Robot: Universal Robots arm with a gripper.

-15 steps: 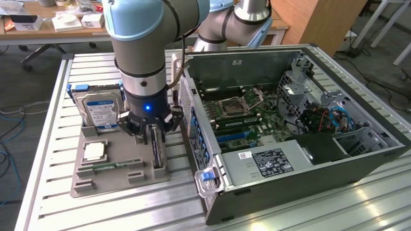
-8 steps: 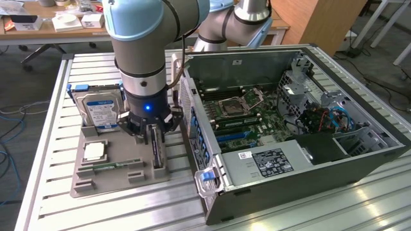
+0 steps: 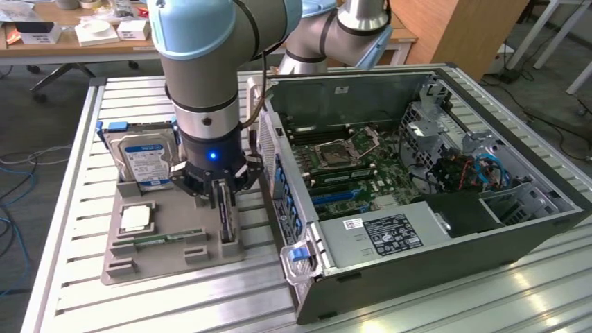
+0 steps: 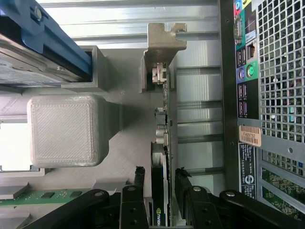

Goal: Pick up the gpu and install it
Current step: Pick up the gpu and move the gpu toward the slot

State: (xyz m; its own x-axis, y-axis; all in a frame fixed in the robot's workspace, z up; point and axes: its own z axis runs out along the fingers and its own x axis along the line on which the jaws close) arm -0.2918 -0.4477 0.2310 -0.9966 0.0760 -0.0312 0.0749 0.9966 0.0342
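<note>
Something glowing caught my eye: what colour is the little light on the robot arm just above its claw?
The light is blue, clearest in the exterior view.

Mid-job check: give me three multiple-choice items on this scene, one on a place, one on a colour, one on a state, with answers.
1. The gripper is: A inside the case; B straddling the gpu; C above bare table.
2. The hard drive label is: A blue; B red; C yellow.
3. The gpu: A lies flat; B sits in the motherboard; C stands on edge in the grey tray.
Answers: 1 B, the fingers flank the card in the wrist view; 2 A, the label's top band is blue; 3 C, its edge rises from a tray slot.
</note>
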